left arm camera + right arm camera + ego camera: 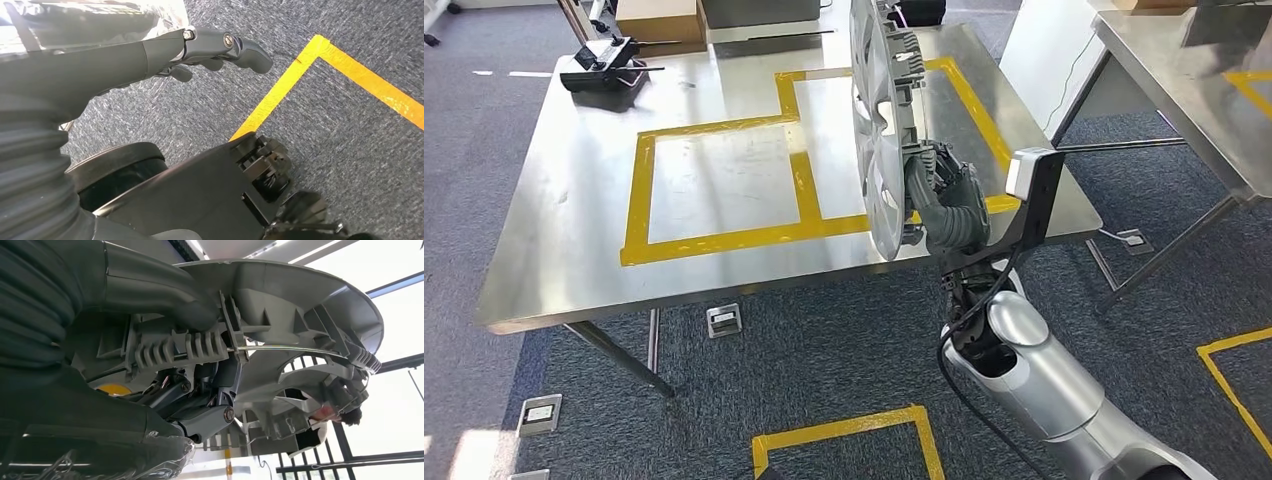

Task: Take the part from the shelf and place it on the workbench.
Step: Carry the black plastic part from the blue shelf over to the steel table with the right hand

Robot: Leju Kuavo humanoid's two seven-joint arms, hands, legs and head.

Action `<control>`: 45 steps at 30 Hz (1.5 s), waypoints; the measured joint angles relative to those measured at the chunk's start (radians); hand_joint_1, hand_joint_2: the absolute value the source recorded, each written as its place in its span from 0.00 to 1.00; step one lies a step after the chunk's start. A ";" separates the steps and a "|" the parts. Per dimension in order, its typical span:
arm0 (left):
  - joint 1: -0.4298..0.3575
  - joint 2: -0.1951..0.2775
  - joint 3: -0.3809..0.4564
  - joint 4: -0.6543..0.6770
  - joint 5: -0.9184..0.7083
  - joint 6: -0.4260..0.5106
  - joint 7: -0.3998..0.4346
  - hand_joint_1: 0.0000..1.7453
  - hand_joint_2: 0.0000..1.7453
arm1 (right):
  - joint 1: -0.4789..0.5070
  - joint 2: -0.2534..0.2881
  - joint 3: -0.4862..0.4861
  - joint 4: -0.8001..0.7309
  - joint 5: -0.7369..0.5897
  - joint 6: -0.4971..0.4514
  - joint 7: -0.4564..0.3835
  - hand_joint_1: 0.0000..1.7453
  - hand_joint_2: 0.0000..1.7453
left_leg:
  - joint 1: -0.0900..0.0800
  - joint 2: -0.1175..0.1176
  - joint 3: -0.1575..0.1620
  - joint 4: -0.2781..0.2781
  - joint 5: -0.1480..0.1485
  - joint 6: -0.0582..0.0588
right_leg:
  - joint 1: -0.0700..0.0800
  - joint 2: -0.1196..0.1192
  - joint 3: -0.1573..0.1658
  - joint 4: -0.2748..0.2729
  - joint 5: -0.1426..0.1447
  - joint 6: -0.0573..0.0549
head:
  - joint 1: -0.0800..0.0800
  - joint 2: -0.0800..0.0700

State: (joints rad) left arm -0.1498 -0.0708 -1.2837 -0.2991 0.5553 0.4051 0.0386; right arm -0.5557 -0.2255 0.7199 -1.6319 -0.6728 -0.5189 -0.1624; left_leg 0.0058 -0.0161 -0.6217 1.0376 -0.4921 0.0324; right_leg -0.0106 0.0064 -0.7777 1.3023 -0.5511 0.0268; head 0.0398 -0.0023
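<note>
Right of centre in the head view, the right hand (pixel 944 205) grasps the part (pixel 876 130), a silver wheel cover (ribbed grey on its back), by its lower rim. The part stands upright on edge over the right side of the steel surface (pixel 574 230), beside the yellow tape lines (pixel 724 238). The left hand (pixel 220 50) hangs above grey carpet, fingers loosely apart, grasping nothing.
</note>
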 joint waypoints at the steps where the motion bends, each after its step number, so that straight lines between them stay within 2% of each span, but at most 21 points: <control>1: 0.001 0.000 0.000 0.000 0.000 0.000 0.000 0.00 1.00 | 0.001 0.000 -0.001 0.001 -0.001 -0.001 0.000 1.00 1.00 | 0.001 -0.001 0.008 0.001 -0.006 -0.002 | 0.000 0.000 0.010 -0.041 0.039 -0.001 | 0.001 0.000; 3: 0.002 0.000 0.000 0.000 -0.001 -0.001 0.000 0.00 1.00 | 0.001 0.000 -0.004 0.002 -0.003 -0.002 -0.002 1.00 1.00 | 0.000 -0.003 0.022 0.004 -0.021 -0.010 | 0.001 -0.001 0.056 -0.163 0.114 -0.004 | 0.001 0.000; 4: 0.001 0.000 0.000 0.000 -0.001 -0.001 0.000 0.00 1.00 | 0.000 0.000 -0.005 0.002 -0.003 -0.002 -0.003 1.00 1.00 | -0.001 -0.004 0.024 0.006 -0.027 -0.016 | 0.003 -0.001 0.077 -0.211 0.129 -0.008 | 0.000 0.000; 9: 0.002 -0.003 0.000 0.000 -0.003 -0.005 0.000 0.00 1.00 | 0.001 0.002 -0.010 0.003 -0.003 -0.004 -0.008 1.00 1.00 | -0.002 -0.001 0.021 0.016 -0.045 -0.040 | 0.004 0.001 0.101 -0.253 0.110 -0.035 | -0.004 0.000; 11: 0.002 -0.003 0.000 0.000 -0.003 -0.006 0.000 0.00 1.00 | 0.003 0.003 -0.012 0.004 -0.003 -0.007 -0.010 1.00 1.00 | -0.003 0.000 -0.019 0.093 -0.078 -0.044 | 0.000 0.000 0.111 -0.260 0.105 -0.045 | -0.007 0.000; 13: 0.004 -0.004 0.000 0.000 -0.003 -0.006 0.000 0.00 1.00 | 0.007 0.003 -0.013 0.004 -0.003 -0.012 -0.012 1.00 1.00 | -0.003 0.001 -0.096 0.223 -0.115 -0.047 | 0.001 0.000 0.118 -0.260 0.099 -0.051 | -0.009 0.000; 15: 0.006 -0.004 -0.001 0.000 -0.003 -0.007 0.000 0.00 1.00 | 0.012 0.003 -0.014 0.005 -0.003 -0.018 -0.013 1.00 1.00 | -0.003 0.001 -0.147 0.279 -0.100 -0.050 | 0.001 0.002 0.128 -0.260 0.090 -0.051 | -0.009 0.000; 16: 0.007 -0.004 -0.001 0.000 -0.003 -0.007 0.000 0.00 1.00 | 0.014 0.003 -0.014 0.006 -0.003 -0.019 -0.013 1.00 1.00 | -0.002 0.001 -0.144 0.251 -0.064 -0.051 | 0.001 0.004 0.137 -0.260 0.084 -0.050 | -0.009 0.000; 17: 0.007 -0.004 -0.001 0.000 -0.003 -0.007 0.000 0.00 1.00 | 0.014 0.003 -0.014 0.006 -0.003 -0.019 -0.013 1.00 1.00 | -0.003 0.001 -0.125 0.190 -0.017 -0.049 | 0.001 0.005 0.147 -0.259 0.077 -0.048 | -0.010 0.000; 19: 0.006 -0.004 -0.001 0.000 -0.003 -0.007 0.000 0.00 1.00 | 0.013 0.004 -0.015 0.006 -0.003 -0.020 -0.013 1.00 1.00 | -0.006 0.001 -0.076 0.076 0.044 -0.041 | 0.002 0.007 0.162 -0.259 0.065 -0.040 | -0.010 0.000; 22: 0.006 -0.004 0.000 0.001 -0.003 -0.007 0.001 0.00 1.00 | 0.010 0.006 -0.017 0.006 -0.003 -0.022 -0.013 1.00 1.00 | -0.013 0.000 -0.047 0.019 0.036 -0.026 | 0.002 0.008 0.162 -0.259 0.059 -0.024 | -0.011 0.000; 25: 0.006 -0.005 0.000 0.001 -0.003 -0.007 0.003 0.00 1.00 | 0.010 0.006 -0.021 0.006 -0.003 -0.024 -0.012 1.00 1.00 | -0.005 0.000 -0.035 0.003 0.024 -0.013 | 0.002 0.003 0.146 -0.229 0.039 -0.009 | -0.010 0.000; 28: 0.005 -0.006 0.000 0.001 -0.003 -0.007 0.003 0.00 1.00 | 0.013 0.007 -0.023 0.006 -0.003 -0.026 -0.012 1.00 1.00 | -0.002 0.001 -0.024 -0.001 0.015 -0.004 | 0.000 0.001 0.048 -0.060 -0.016 0.000 | -0.004 0.000; 30: 0.006 -0.006 0.000 0.001 -0.003 -0.007 0.003 0.00 1.00 | 0.018 0.007 -0.023 0.007 0.000 -0.028 -0.011 1.00 1.00 | -0.002 0.000 -0.015 0.000 0.007 -0.003 | -0.001 0.000 -0.012 0.014 -0.013 0.003 | -0.003 0.000; 31: 0.007 -0.006 0.000 0.001 -0.004 -0.007 0.003 0.00 1.00 | 0.019 0.007 -0.023 0.007 0.004 -0.031 -0.011 1.00 1.00 | -0.002 -0.001 -0.009 0.001 0.002 -0.004 | -0.001 0.000 -0.015 -0.003 0.015 0.003 | -0.002 0.000; 34: 0.006 -0.006 -0.001 0.001 -0.004 -0.007 0.003 0.00 1.00 | 0.017 0.007 -0.023 0.008 0.026 -0.042 -0.008 1.00 1.00 | -0.002 -0.004 0.012 0.006 -0.019 -0.014 | 0.001 -0.001 0.051 -0.178 0.123 -0.004 | -0.001 0.000; 36: 0.006 -0.007 0.000 0.001 -0.005 -0.007 0.003 0.00 1.00 | 0.014 0.008 -0.022 0.008 0.048 -0.055 -0.002 1.00 1.00 | -0.004 -0.004 0.014 0.008 -0.027 -0.024 | 0.006 -0.001 0.079 -0.237 0.130 -0.014 | -0.002 0.000; 39: 0.007 -0.008 0.000 0.001 -0.006 -0.008 0.002 0.00 1.00 | 0.012 0.008 -0.021 0.009 0.076 -0.076 0.003 1.00 1.00 | -0.004 -0.003 0.015 0.009 -0.036 -0.039 | 0.005 0.000 0.089 -0.252 0.118 -0.030 | -0.005 0.000; 41: 0.006 -0.009 0.000 0.001 -0.008 -0.008 0.002 0.00 1.00 | 0.013 0.009 -0.021 0.010 0.082 -0.083 0.004 1.00 1.00 | -0.004 -0.001 -0.011 0.063 -0.063 -0.045 | 0.001 -0.001 0.100 -0.260 0.114 -0.041 | -0.007 0.000; 43: 0.007 -0.009 0.000 0.001 -0.008 -0.008 0.002 0.00 1.00 | 0.014 0.010 -0.020 0.013 0.083 -0.086 0.004 1.00 1.00 | -0.004 0.000 -0.080 0.186 -0.105 -0.047 | 0.000 -0.001 0.109 -0.262 0.109 -0.048 | -0.010 0.000; 45: 0.008 -0.009 0.000 0.001 -0.009 -0.006 0.005 0.00 1.00 | 0.016 0.011 -0.018 0.017 0.095 -0.091 0.004 1.00 1.00 | -0.003 0.000 -0.145 0.276 -0.113 -0.052 | 0.000 0.001 0.115 -0.261 0.103 -0.050 | -0.011 0.000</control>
State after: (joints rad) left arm -0.1418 -0.0795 -1.2841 -0.2983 0.5460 0.3995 0.0437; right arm -0.5398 -0.2146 0.7014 -1.6151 -0.5783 -0.6100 -0.1579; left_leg 0.0030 -0.0158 -0.7666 1.3136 -0.6050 -0.0192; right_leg -0.0109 0.0073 -0.6630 1.0411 -0.4483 -0.0227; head 0.0291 -0.0023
